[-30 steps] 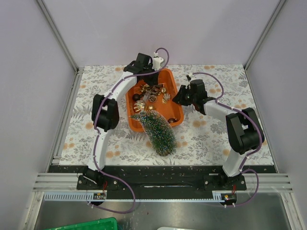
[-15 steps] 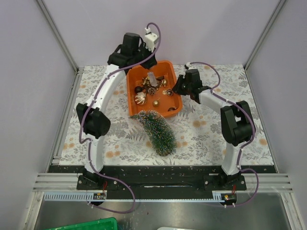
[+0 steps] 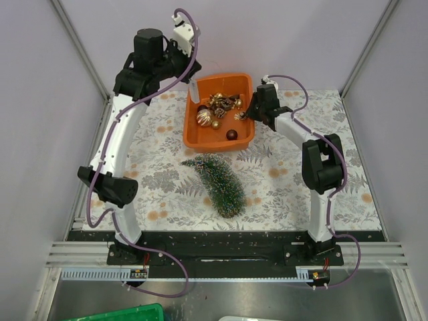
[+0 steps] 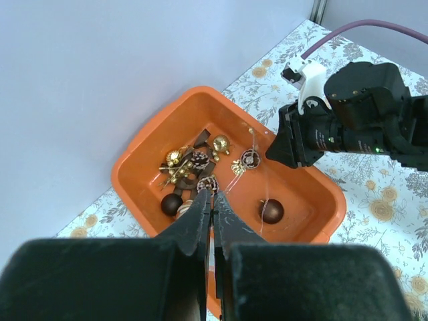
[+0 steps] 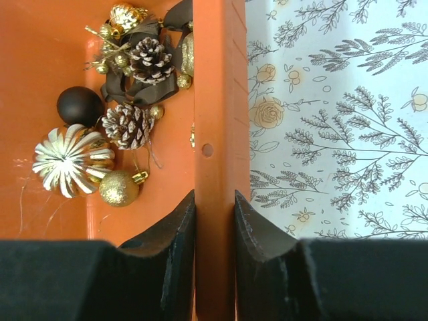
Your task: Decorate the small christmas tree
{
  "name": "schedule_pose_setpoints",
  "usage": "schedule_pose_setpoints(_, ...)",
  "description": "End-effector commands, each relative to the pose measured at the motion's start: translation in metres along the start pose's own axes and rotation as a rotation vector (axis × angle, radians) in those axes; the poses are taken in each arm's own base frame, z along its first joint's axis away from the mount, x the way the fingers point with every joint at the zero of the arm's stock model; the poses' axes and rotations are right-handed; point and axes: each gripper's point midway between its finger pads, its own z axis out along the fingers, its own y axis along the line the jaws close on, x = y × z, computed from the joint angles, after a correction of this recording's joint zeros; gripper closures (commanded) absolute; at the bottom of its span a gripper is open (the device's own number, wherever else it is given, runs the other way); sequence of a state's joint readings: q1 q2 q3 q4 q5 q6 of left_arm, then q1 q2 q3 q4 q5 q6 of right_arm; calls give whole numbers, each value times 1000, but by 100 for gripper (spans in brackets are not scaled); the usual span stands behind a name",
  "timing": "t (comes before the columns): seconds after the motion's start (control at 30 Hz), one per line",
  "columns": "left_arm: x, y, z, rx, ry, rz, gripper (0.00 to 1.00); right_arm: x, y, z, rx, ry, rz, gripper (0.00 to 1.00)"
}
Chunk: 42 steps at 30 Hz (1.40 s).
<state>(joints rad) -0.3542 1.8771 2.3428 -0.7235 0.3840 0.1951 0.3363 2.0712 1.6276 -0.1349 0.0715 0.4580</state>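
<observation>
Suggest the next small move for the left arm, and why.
Probably swing the left gripper from over the orange tray toward the small christmas tree, which lies on its side just in front of it. The left jaws are closed with the pinecone lying in the tray far below the tips. The right gripper clamps the tray's rim, steadying it.
</observation>
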Motion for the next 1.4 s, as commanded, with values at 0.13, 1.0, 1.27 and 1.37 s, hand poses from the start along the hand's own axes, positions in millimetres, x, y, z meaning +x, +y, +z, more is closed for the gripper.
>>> schedule_pose_setpoints(0.13,-56,-17,-72,-33,-121,93,100,-69,17,-48,-26,-153,70,45)
schedule_pose_setpoints(1.0,-59,-37,-109,-78,-122,160,97,-24,145,-224,-965,-297,-288,7)
schedule_pose_setpoints(1.27,-55,-34,-102,-96,-107,153,97,-1,151,-247,-1094,-224,-308,7)
schedule_pose_setpoints(1.37,-55,-33,-101,-101,-106,159,97,6,152,-257,-1148,-204,-307,7)
